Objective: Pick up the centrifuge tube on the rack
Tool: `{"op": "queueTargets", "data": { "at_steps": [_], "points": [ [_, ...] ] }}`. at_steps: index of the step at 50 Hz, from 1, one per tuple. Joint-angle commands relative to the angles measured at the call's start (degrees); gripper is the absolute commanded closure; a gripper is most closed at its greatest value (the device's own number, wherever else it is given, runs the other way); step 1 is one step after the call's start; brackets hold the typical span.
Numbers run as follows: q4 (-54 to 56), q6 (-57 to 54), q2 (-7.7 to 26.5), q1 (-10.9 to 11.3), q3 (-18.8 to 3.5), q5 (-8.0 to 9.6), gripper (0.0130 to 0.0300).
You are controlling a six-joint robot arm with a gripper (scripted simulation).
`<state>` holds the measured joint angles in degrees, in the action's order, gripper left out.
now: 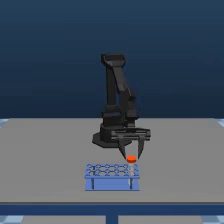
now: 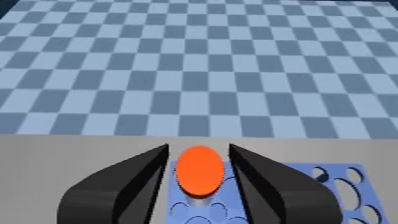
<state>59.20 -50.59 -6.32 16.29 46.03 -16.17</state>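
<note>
While my black two-fingered hand hangs over the low blue rectangular rack, the exterior view shows what my wrist cannot: the whole of my dark jointed arm rising from its base at twelve o'clock from the rack, and the flat grey surface that carries both. It also shows the full rack, with its grid of round holes and its blue legs, of which I count two on the near face.

The wrist view gives the close detail instead. There the slender whitish tube with the round orange-red cap stands upright in a hole at the rack's corner, and its cap sits between my two black fingers, one on each side, spread a little wider than the cap and not visibly touching it. Beyond lies a pale checkered floor.

I count one tube, one rack, one hand. In the exterior view the tube is at the rack's near corner on that view's right.
</note>
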Motion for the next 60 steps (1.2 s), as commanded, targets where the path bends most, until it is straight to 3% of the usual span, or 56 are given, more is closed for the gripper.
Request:
{"op": "queueTargets", "data": {
  "at_steps": [1, 18, 39, 40, 60],
  "points": [
    [-3.1, 3.9, 0.6, 0.0, 0.4, -0.85, 0.013],
    [-9.2, 10.4, 2.3, 0.0, 1.2, -2.34, 0.013],
    [-10.5, 11.8, 2.6, 0.0, 1.4, -2.71, 0.013],
    [-10.5, 11.8, 2.6, 0.0, 1.4, -2.71, 0.03],
    [-10.5, 11.7, 2.6, 0.0, 1.4, -2.7, 0.03]
  ]
}}
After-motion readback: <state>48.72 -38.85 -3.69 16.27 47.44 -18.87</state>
